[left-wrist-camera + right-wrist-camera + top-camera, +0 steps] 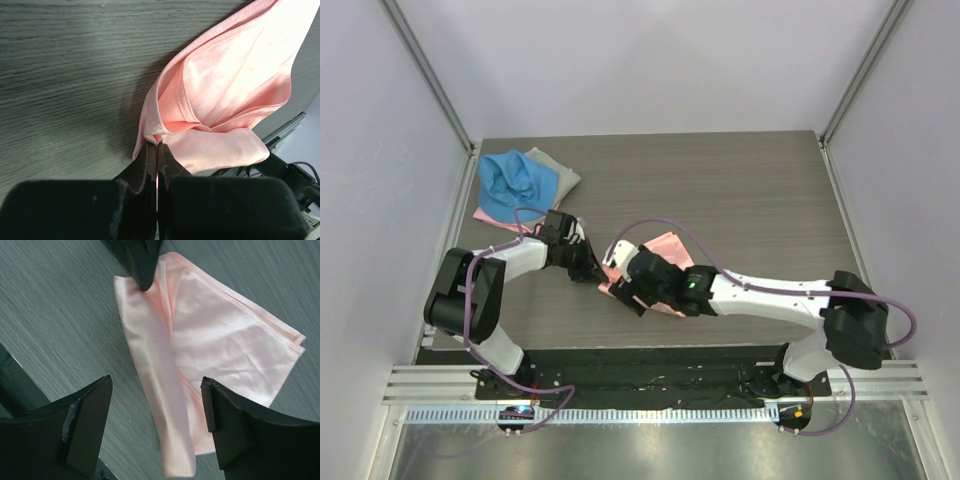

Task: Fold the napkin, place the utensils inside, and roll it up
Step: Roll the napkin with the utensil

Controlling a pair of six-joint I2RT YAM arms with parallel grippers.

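Folding step, by judgement: the right gripper hovers open-jawed above the shiny salmon-pink satin napkin, which lies partly folded mid-way across the dark wood-grain worktop. The left gripper is clamped on the napkin's corner. The next move likely calls for laying that corner flat and square; no utensil is visible.

- White shells with black joints on the left arm and the right arm.
- Purple cables loop along both.
- A green light glows near frame centre.
- The fingers are matte black wedges.

On the table the napkin lies centrally, a cloth heap far left.
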